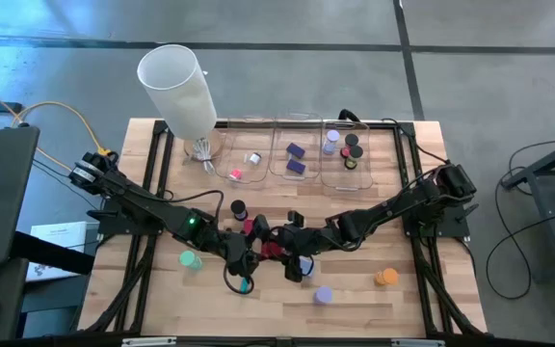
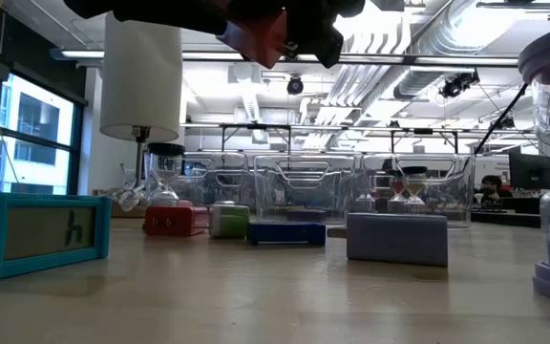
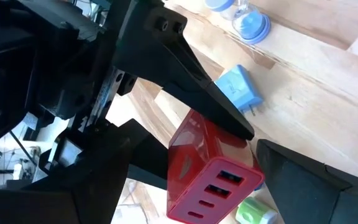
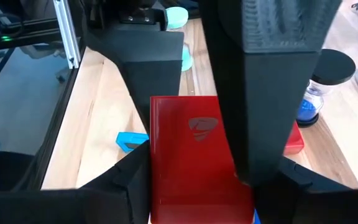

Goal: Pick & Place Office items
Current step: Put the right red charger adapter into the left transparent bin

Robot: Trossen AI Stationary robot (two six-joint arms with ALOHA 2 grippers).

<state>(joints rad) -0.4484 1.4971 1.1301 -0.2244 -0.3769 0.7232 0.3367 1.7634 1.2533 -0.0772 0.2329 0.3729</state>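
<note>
Red plastic is showing between the two arms: a red charger block (image 4: pixel 194 155) is hanging above the middle of the wooden surface (image 1: pixel 422 299), lifted clear of it. The right gripper (image 4: pixel 197 180) is pinching this block, its dark fingers (image 4: pixel 278 93) pressing on the two sides. The left gripper (image 1: pixel 251 253) is meeting it from the other side with its fingers (image 3: pixel 185 68) spread wide around the same block, and I cannot tell if they are touching it. In the low view the block (image 2: pixel 261 36) is hanging high above the other pieces.

Below, on the surface, a blue block (image 3: pixel 240 89) and a blue sand timer (image 3: pixel 250 22) are lying near each other. A teal digital clock is standing close to the left gripper, and a green sand timer, a lavender sand timer and an orange sand timer are standing well apart. Three clear bins (image 1: pixel 295 154) are standing along the far edge beside a tall white cylinder (image 1: pixel 178 87), with small pieces inside them.
</note>
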